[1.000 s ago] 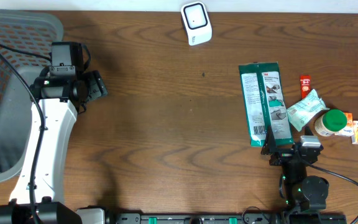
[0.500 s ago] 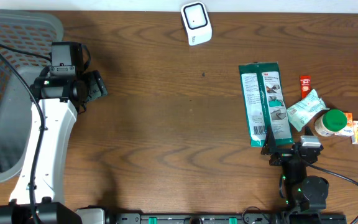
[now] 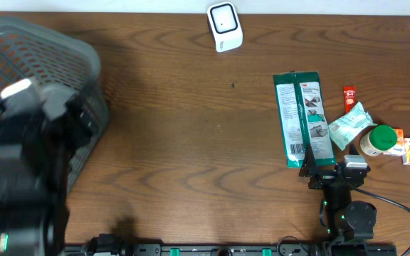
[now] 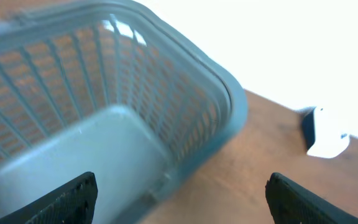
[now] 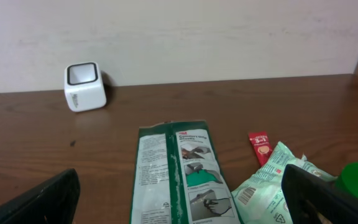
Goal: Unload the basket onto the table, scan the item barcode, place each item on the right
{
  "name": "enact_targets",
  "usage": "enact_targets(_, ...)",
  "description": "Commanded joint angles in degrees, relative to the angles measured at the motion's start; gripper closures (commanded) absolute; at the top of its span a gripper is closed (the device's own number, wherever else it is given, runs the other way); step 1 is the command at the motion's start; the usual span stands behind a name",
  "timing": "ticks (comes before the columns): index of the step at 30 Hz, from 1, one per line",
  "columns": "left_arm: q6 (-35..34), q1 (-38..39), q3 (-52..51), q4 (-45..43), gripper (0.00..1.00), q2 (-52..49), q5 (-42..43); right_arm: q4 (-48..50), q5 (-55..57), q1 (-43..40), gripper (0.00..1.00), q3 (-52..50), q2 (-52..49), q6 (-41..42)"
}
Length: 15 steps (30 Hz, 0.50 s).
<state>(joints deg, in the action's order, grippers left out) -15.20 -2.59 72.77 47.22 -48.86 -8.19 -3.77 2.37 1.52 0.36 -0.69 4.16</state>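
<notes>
Overhead, the pack [image 3: 303, 117] lies flat on the counter [image 3: 176, 142] right of centre. Its near end sits just ahead of the right end effector [image 3: 322, 171], whose jaws stand wide with nothing between them. The left end effector [image 4: 182, 202], likewise wide and empty, hangs over the basket [image 3: 84, 50]. The pack is long, thin and floppy-looking — green and white, printed panel up, any barcode too small to make out. Lying so flat, it may slip from the grip or be pinched only at a corner. It could then sag and turn its code away from the scanner [image 3: 223, 26], well apart at the far edge. The pouch [image 3: 349, 125] touching its right side could get dragged along.
</notes>
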Motion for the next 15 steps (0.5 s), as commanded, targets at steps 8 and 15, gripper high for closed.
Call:
enact_targets(8,0.28,0.57,-0.35,2.67,0.12,12.57,-1.33,-0.17,0.57,-0.35,0.01,-0.07,0.37,0.94)
enact_targets(15,0.24,6.54,-6.86,-0.96,0.12,17.38,-1.33,-0.17,0.55,-0.35,0.01,-0.07,0.37,0.94)
